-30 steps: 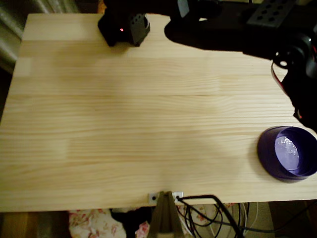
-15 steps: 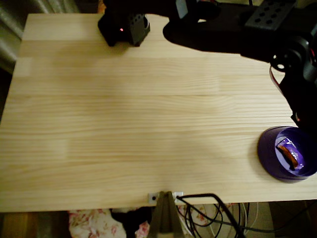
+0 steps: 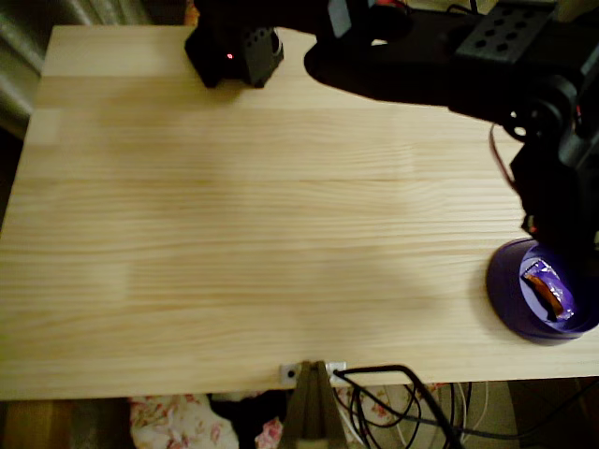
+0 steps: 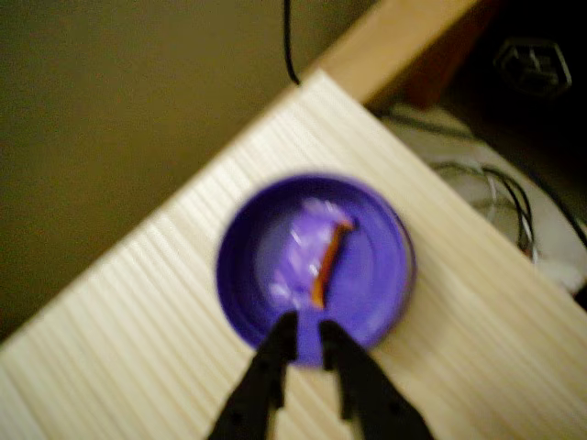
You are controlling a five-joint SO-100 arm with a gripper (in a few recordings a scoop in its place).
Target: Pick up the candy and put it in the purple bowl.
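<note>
The purple bowl (image 3: pixel 510 297) stands at the table's right front edge in the overhead view. In the wrist view the purple bowl (image 4: pixel 376 275) sits near the table's corner. The candy (image 3: pixel 548 292) lies inside it, tilted, with an orange edge showing. In the wrist view the candy (image 4: pixel 316 257) shows a shiny purple wrapper with an orange strip. My black gripper (image 4: pixel 307 325) hovers above the bowl's near rim, its fingers a narrow gap apart and holding nothing. From overhead the gripper (image 3: pixel 559 241) hangs over the bowl's far rim.
The arm's black base (image 3: pixel 234 47) stands at the table's back edge, and the arm reaches right across the back. A clamp and cables (image 3: pixel 374 393) hang at the front edge. The wooden table (image 3: pixel 234 234) stretches bare to the left of the bowl.
A second ago the bowl's inside showed only a pale shiny patch; the candy with its orange edge now lies in it. The wrist has shifted left, over the bowl's far rim.
</note>
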